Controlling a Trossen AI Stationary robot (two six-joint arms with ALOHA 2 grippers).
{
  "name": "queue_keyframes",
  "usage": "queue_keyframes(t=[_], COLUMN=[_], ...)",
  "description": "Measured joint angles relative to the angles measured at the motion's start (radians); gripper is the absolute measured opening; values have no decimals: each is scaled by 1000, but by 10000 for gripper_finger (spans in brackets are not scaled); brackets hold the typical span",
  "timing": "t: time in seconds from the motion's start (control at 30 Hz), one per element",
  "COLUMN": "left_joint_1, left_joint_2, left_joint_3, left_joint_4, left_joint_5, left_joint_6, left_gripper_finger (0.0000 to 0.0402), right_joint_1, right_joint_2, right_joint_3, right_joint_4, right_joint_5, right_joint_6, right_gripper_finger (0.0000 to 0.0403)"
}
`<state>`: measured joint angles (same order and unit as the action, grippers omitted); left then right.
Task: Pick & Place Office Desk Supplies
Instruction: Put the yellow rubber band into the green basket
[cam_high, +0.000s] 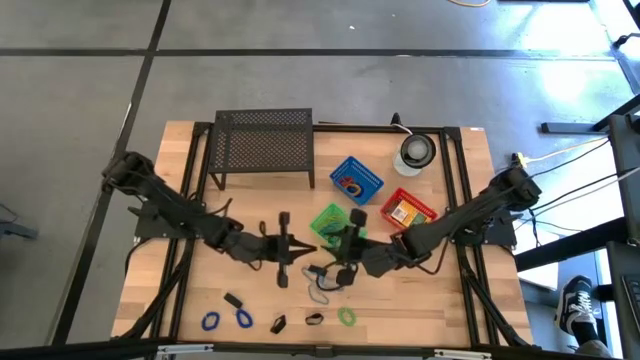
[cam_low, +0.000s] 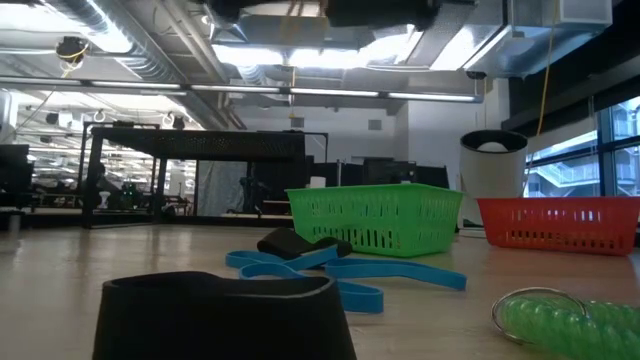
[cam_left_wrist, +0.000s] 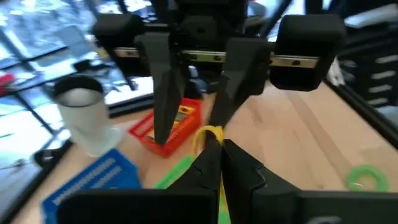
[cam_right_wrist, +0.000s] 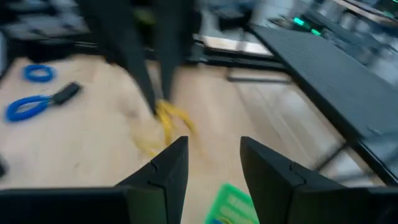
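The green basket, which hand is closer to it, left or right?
Right. The right hand is just below the green basket in the high view; the left hand, pinching a yellow band, sits beside it, slightly farther.

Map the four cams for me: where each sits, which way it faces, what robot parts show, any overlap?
High: overhead, straight down; both arms, green basket.
Low: table height, looking level into the room; green basket, blue loops; dark gripper parts at the top edge.
Left wrist: past the shut left pincer holding a yellow band, facing the open right pincer.
Right wrist: past the right pincer, facing the yellow band.
Shared: both wrist views show the band.
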<state>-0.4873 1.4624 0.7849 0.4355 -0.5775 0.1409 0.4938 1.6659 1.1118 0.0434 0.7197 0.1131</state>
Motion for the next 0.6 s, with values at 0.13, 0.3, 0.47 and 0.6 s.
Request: queue_keyframes(t=[0.13,0.3,0.47,0.6], left_joint_1=[26,44,41,40], left_joint_2=[21,24,24,24], left_joint_3=[0,0,0,0], left_joint_4=[-2,-1,-13,-20], left_joint_5=[109,118,123,109], left_joint_6=[-23,-51,-50,-49], left_gripper_finger=[3,3,3,3], right_joint_1=[-17,-31,-33,-33], right_joint_2=[43,60,62,62], right_joint_3=[-1,1,1,0], right_joint_4=[80,103,95,90], right_joint_5=[-139,-210,-248,-267], right_joint_6=[-111,-120,-104,-103], right_gripper_finger=[146,146,146,146])
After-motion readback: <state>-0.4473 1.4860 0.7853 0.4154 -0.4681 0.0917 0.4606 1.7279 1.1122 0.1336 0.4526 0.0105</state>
